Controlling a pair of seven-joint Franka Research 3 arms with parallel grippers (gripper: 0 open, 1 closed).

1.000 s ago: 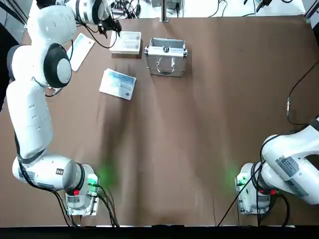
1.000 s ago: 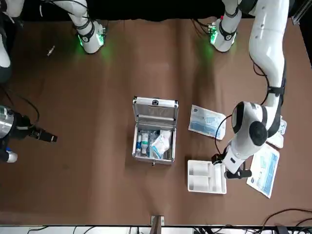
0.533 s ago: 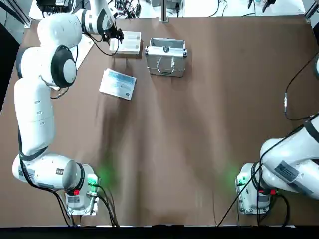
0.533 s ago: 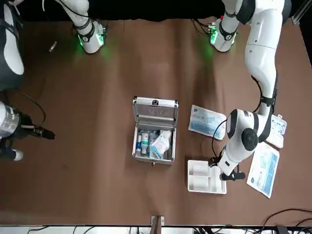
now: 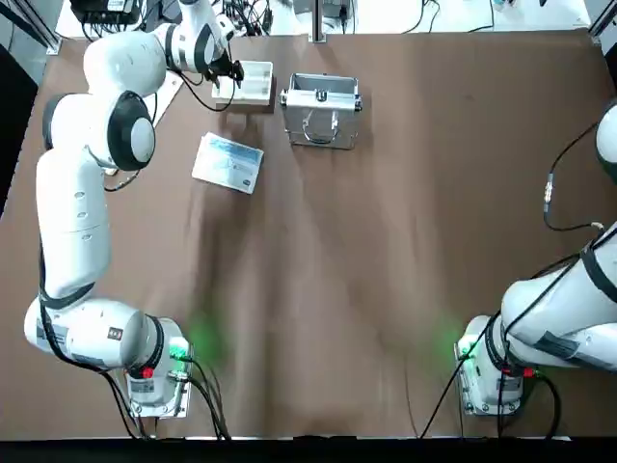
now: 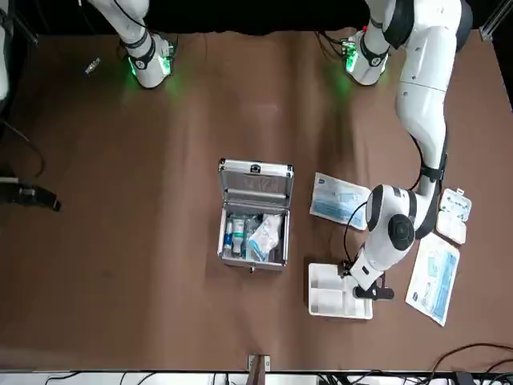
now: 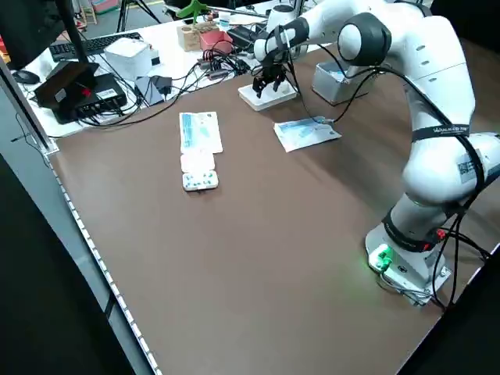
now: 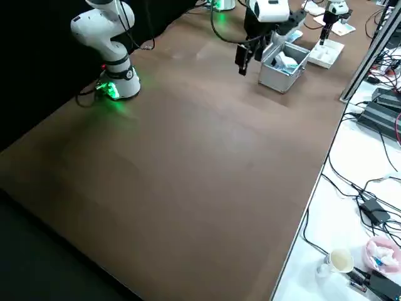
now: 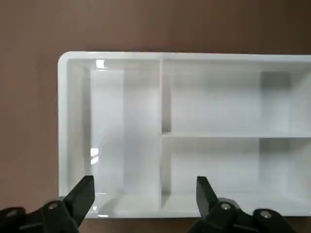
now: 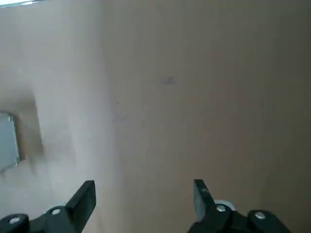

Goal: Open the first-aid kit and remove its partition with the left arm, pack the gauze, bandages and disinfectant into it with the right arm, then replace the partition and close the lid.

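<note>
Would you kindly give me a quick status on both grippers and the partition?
Left gripper open above the partition, beside the open case. Right gripper open, away over bare table. Nothing in the way.

You have the open case (image 6: pixel 253 215) near the table's (image 5: pixel 386 241) far edge, its lid toward the robot. The partition (image 6: pixel 340 290) lies just beside it on the robot's left, with the left gripper (image 6: pixel 366 286) over its outer edge. Nearer the robot lies 1 flat pack (image 6: pixel 340 200); farther left lie 2 more.
</note>
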